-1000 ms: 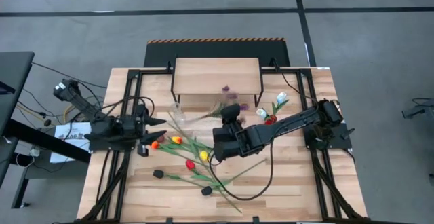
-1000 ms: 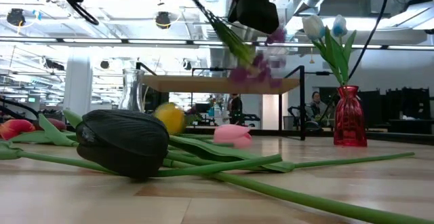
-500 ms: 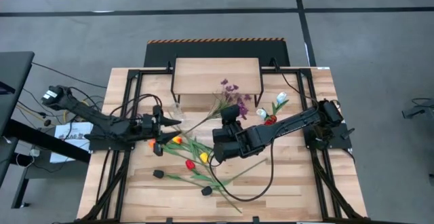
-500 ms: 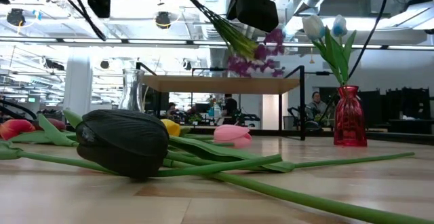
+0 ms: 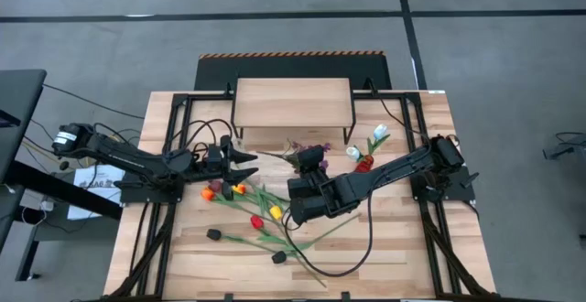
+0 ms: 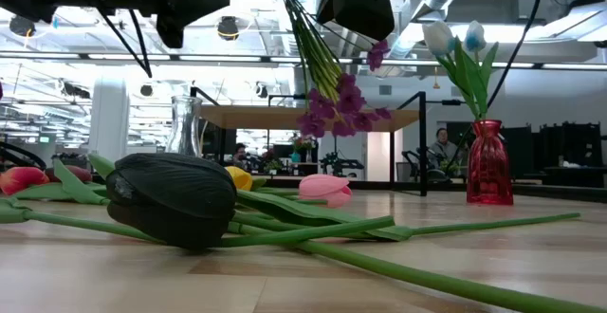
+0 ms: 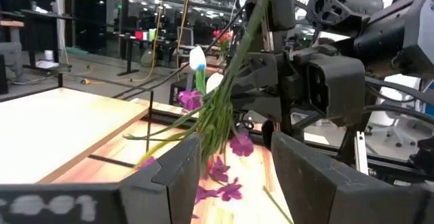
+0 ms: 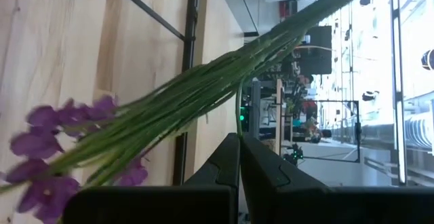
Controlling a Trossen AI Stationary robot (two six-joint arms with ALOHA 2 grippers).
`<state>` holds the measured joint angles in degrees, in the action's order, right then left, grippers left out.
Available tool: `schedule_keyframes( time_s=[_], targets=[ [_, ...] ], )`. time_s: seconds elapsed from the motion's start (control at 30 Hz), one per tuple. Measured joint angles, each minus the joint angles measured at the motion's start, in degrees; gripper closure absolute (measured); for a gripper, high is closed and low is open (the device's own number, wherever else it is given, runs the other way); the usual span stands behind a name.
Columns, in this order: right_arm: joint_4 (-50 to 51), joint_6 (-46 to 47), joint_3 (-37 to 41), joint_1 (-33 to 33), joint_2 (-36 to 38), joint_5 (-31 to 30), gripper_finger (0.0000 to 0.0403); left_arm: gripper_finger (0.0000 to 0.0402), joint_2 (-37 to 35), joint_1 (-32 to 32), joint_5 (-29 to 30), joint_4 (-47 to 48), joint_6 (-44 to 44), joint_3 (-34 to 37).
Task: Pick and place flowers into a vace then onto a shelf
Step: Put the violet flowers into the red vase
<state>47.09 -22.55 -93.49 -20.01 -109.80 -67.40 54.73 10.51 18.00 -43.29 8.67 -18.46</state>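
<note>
My right gripper (image 5: pixel 310 156) is shut on a purple-blossom sprig (image 6: pixel 332 104), which it holds in the air over the table's middle. My left gripper (image 5: pixel 249 163) is open just left of it. In the left wrist view its fingers stand on either side of the green stems (image 7: pixel 218 119) without a touch that I can see. A clear glass vase (image 6: pixel 187 126) stands by the shelf's (image 5: pixel 293 101) left front leg. Tulip-like flowers (image 5: pixel 256 215) in orange, yellow, red and black lie on the tabletop. A red vase (image 6: pixel 487 166) holds white and blue flowers. My right gripper pinches a thin green stem (image 8: pixel 237 115) of the sprig between its two shut fingertips (image 8: pixel 228 153), and the main bundle of stems crosses just beyond them. The fingers come from the table's near side. The sprig is lifted clear and slants steeply, blossoms (image 6: pixel 334 112) lowest.
The black tulip (image 6: pixel 171 199) and long stems lie close to the near edge. The shelf stands at the far middle on thin black legs. Black frame rails (image 5: pixel 146 238) run along both table sides. People sit in the room beyond the table.
My left gripper has gone toward the table's right edge, sinking a little, up to the sprig's stem ends. The sprig has swung in my right gripper's hold: its blossoms have dropped and come nearer, and the stems now stand steeper.
</note>
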Motion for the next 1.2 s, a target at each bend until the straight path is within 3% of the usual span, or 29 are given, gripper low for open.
schedule_keyframes(
  time_s=[0.3, 0.47, 0.73, 1.0, 1.2],
  targets=[
    [0.00, 0.02, 0.00, 0.02, 0.00, 0.02, 0.0403, 0.0231, 7.08, -2.02, -0.81, -12.28, -3.68, -0.09],
    [0.00, 0.04, 0.02, 0.04, 0.00, 0.09, 0.0403, 0.0226, 9.23, -2.97, -0.88, -10.92, -3.85, -1.89],
    [0.00, 0.07, 0.02, 0.04, 0.00, 0.61, 0.0403, 0.0191, 9.84, -3.07, -1.31, 1.04, -4.53, -5.89],
    [0.02, 0.10, 0.02, 0.00, 0.00, 0.59, 0.0403, 0.0189, 9.29, -3.07, -5.07, 9.38, -5.54, -9.76],
    [0.67, 0.60, 0.02, 0.00, 0.00, 2.95, 0.0403, 0.0189, 6.42, -3.06, -7.26, 30.06, -6.62, -15.18]
  ],
)
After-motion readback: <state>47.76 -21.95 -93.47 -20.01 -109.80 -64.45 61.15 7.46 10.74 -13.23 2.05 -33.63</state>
